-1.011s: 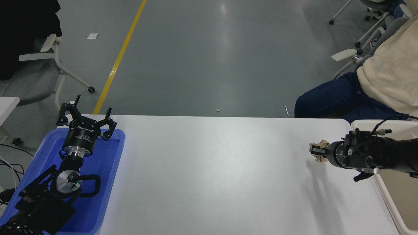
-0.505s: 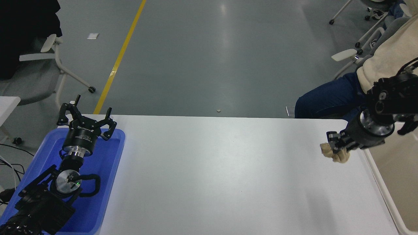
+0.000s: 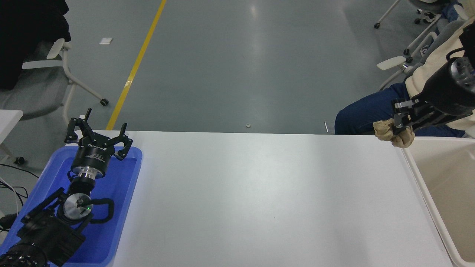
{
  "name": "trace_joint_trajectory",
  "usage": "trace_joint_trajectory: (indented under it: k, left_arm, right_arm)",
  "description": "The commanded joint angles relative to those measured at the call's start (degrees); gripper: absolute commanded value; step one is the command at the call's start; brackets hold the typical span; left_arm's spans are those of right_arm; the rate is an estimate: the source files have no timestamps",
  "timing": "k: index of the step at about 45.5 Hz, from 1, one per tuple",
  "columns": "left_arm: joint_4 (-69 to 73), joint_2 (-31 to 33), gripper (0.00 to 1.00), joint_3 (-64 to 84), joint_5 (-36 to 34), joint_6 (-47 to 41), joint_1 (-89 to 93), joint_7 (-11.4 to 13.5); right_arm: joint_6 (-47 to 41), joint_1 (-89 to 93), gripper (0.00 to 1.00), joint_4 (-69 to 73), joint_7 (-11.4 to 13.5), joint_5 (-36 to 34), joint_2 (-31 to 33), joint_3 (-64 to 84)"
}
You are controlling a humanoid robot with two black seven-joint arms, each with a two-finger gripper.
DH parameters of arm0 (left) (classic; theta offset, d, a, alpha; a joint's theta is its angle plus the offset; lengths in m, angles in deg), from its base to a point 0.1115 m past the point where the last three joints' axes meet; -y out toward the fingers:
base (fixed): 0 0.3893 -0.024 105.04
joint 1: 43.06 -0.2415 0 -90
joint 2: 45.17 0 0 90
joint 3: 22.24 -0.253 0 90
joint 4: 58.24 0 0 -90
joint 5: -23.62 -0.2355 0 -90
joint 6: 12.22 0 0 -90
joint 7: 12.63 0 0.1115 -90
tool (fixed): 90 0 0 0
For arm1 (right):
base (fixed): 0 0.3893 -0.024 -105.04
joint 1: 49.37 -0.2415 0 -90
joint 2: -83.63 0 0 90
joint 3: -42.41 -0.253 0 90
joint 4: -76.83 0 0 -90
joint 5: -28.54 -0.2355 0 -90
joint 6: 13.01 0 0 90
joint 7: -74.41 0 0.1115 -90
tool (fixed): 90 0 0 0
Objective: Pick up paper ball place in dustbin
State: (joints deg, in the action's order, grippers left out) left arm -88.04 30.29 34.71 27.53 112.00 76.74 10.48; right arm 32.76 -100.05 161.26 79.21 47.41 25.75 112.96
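Table: white table [image 3: 259,193] on a grey floor [image 3: 241,66] with a yellow line [image 3: 135,66].
Cut off: dustbin [image 3: 415,174] and seated person [image 3: 438,81], both by the right edge.
Right gripper [image 3: 400,124]: jaws pinching the paper ball [image 3: 387,131], raised beside the dustbin's far corner.
Left gripper [image 3: 97,139]: jaws spread over the blue tray [image 3: 122,193].
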Motion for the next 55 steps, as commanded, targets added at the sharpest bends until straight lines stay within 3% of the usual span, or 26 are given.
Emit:
trace_joint_trajectory:
  k: [1,20,30,37,50,55]
  left_arm:
    - [0.00,0.04,1.00,0.00,0.04,0.07,0.00,0.00]
    - [0.00,-0.05,1.00,0.00,0.04,-0.02,0.00,0.00]
    - [0.00,-0.05,1.00,-0.09,-0.04,-0.02,0.00,0.00]
    - [0.00,-0.05,1.00,-0.09,-0.04,-0.02,0.00,0.00]
    - [0.00,-0.05,1.00,0.00,-0.04,-0.02,0.00,0.09]
    - [0.00,0.04,1.00,0.00,-0.04,-0.02,0.00,0.00]
  right_arm:
    - [-0.77,-3.64,0.00,1.09,0.04,0.20,0.49,2.39]
    - [-0.77,-9.44,0.00,0.57,-0.40,-0.77,3.56,19.88]
    - [-0.77,-10.14,0.00,-1.45,-0.32,0.37,9.09,26.48]
    - [-0.77,-10.23,0.00,-3.30,-0.14,3.71,15.77,27.71]
    - [-0.77,-4.53,0.00,-10.15,-0.05,5.03,21.22,27.72]
    - [4.84,4.52,0.00,-13.14,-0.14,4.95,23.77,22.10]
